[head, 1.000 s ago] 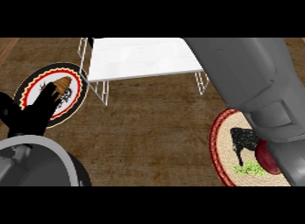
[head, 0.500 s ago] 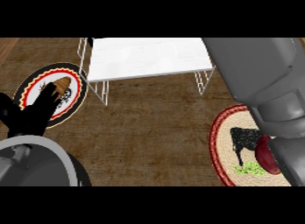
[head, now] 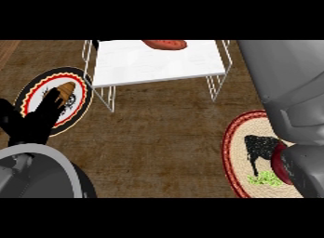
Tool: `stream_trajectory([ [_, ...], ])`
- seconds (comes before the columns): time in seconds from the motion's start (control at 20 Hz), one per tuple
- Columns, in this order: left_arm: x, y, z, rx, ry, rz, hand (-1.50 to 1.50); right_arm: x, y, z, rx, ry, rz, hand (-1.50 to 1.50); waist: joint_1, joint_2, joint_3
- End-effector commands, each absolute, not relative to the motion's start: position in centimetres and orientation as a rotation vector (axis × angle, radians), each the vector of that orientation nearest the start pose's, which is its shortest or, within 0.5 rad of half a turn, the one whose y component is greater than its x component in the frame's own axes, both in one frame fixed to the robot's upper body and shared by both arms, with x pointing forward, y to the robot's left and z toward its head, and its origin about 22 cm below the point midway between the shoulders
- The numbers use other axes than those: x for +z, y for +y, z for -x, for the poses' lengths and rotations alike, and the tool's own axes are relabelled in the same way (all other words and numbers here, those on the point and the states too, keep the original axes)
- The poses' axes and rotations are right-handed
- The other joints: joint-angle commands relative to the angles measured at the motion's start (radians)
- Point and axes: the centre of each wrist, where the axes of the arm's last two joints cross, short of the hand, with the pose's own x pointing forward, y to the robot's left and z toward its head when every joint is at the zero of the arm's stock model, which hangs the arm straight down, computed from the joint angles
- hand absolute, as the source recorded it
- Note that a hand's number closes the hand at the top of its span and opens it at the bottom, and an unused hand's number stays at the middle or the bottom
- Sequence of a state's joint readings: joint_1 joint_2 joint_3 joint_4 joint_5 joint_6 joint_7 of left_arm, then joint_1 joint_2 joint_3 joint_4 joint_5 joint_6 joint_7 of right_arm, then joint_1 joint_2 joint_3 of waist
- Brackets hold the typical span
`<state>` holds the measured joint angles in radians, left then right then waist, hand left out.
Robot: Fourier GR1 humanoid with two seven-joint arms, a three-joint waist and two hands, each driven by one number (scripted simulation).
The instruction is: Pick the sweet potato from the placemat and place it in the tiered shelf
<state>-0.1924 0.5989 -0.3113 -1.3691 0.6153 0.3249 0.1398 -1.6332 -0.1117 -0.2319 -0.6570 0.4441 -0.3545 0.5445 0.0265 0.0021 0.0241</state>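
A reddish-brown sweet potato [head: 165, 44] lies on the white top of the wire tiered shelf [head: 158, 65], at its far edge, partly cut off by the picture's top. No hand touches it. The round woven placemat [head: 244, 139] with a black cow picture lies at the right, half hidden under my grey right forearm [head: 295, 93], which runs up the right side. The right hand itself does not show. My left hand [head: 29, 123] rests open at the lower left, its fingertips over a second round mat [head: 37, 86].
The left mat has a black and red rim, and a brown loaf-shaped thing [head: 67, 89] lies on it. The shelf's thin wire legs [head: 110, 97] stand on the dark wooden counter [head: 158, 148]. A grey rounded arm part [head: 34, 172] fills the lower left corner.
The sweet potato now shows on the shelf's top, where none was seen before. The right forearm has moved to the right and uncovered more of the cow placemat. The left hand has stayed put.
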Motion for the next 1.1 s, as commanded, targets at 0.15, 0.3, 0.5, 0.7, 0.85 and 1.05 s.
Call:
stream_trajectory([
  [0.15, -1.7, 29.5, -24.9, 0.045, -1.116, -0.102, 0.0, 39.1, -9.8, -43.3, -0.123, -1.801, 0.492, -1.5, -0.022, 0.0, -0.025],
  [0.3, -2.5, 28.4, -24.9, 0.04, -1.125, -0.081, 0.0, 37.6, -9.4, -43.9, -0.204, -1.768, 0.578, -1.5, -0.025, 0.005, -0.027],
  [0.5, -1.3, 30.2, -25.1, 0.059, -1.107, -0.105, 0.0, 41.0, -15.0, -43.2, -0.376, -1.766, 0.564, -1.5, -0.036, -0.005, -0.025],
  [0.7, -1.2, 30.3, -24.9, 0.044, -1.116, -0.099, 0.0, 39.6, -20.4, -43.4, -0.422, -1.729, 0.543, -1.5, -0.046, -0.006, -0.023],
  [0.85, -3.2, 29.4, -23.5, 0.064, -1.118, -0.1, 0.0, 39.5, -23.7, -42.8, -0.391, -1.73, 0.52, -1.5, -0.049, -0.006, -0.024],
  [1.05, -2.3, 30.8, -23.3, 0.068, -1.11, -0.115, 0.0, 38.5, -26.2, -42.0, -0.358, -1.742, 0.497, -1.5, -0.044, -0.009, -0.023],
])
